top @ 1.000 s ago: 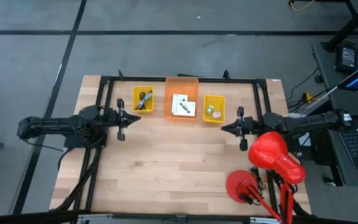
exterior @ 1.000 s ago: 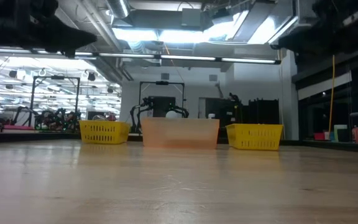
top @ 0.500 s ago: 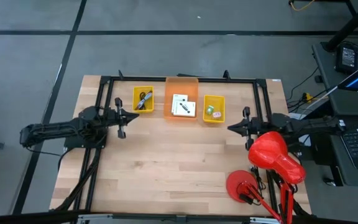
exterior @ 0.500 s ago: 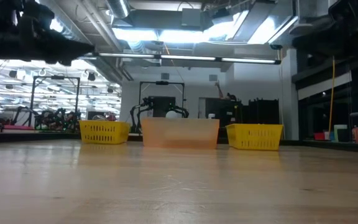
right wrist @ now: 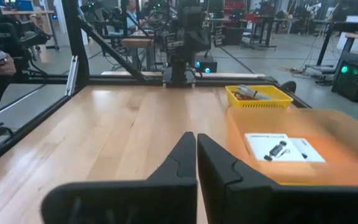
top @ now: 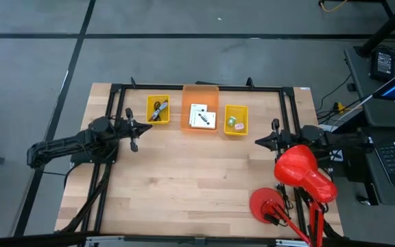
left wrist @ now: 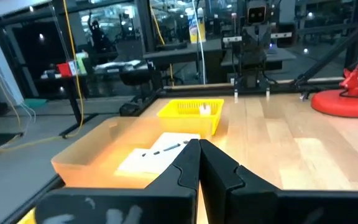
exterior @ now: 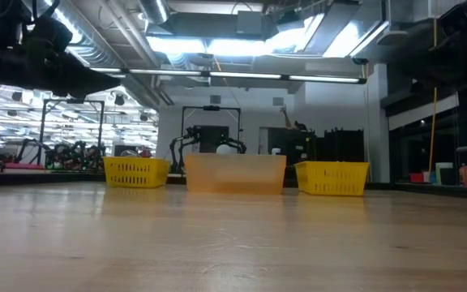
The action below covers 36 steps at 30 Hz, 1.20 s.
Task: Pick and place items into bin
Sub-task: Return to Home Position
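The right arm has drawn back toward the counter's right edge over the last second. The left end effector [top: 141, 129] sits about where it did and the right end effector [top: 260, 141] closer to the right rail, so the bare strip between them is wider. Both have their fingers pressed together, holding nothing.

The counter [top: 190, 178] is pale planked wood, open across its whole middle and near half. A black frame [top: 266, 88] runs along its far edge and sides.

Three bins stand in a row by the far edge:
- The translucent orange bin [top: 200, 89] holds two flat white cards [top: 202, 116].
- The left yellow bin [top: 149, 113], with lattice walls, holds tangled cords [top: 159, 110].
- The right yellow bin [top: 226, 116] holds a green cube [top: 231, 122] and a pink square [top: 238, 126].

A glossy red stand [top: 306, 171] with a round base fills the near right corner.
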{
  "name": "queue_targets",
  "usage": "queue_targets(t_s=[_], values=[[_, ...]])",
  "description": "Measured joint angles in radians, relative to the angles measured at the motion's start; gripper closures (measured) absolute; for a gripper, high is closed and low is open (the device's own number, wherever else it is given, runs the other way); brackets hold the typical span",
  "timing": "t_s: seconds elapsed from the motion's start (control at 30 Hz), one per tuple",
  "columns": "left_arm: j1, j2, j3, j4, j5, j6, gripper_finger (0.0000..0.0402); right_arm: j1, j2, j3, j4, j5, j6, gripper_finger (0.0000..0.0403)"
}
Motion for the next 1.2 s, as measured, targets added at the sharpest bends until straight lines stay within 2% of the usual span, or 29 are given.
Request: queue_targets(t_s=[0.37,0.57,0.7,0.9,1.2], values=[[0.0,0.001,0.0,-0.004,-0.014,-0.022,0.04,0.0,-0.035,-0.002,-0.031,0.009,-0.015,0.0403],[0.0,0.001,0.0,-0.004,-0.072,-0.021,0.04,0.0,-0.034,-0.11,0.206,-0.028,-0.084,0.0403],[0.0,0.001,0.0,0.002,-0.084,-0.022,0.04,0.0,-0.032,-0.111,0.201,-0.036,-0.118,0.0403],[0.0,0.002,0.0,0.002,-0.08,-0.022,0.04,0.0,-0.034,-0.11,0.211,-0.139,-0.103,0.0403],[0.0,0.002,0.0,0.002,-0.079,-0.022,0.04,0.001,-0.033,-0.109,0.195,-0.141,-0.034,0.0403]])
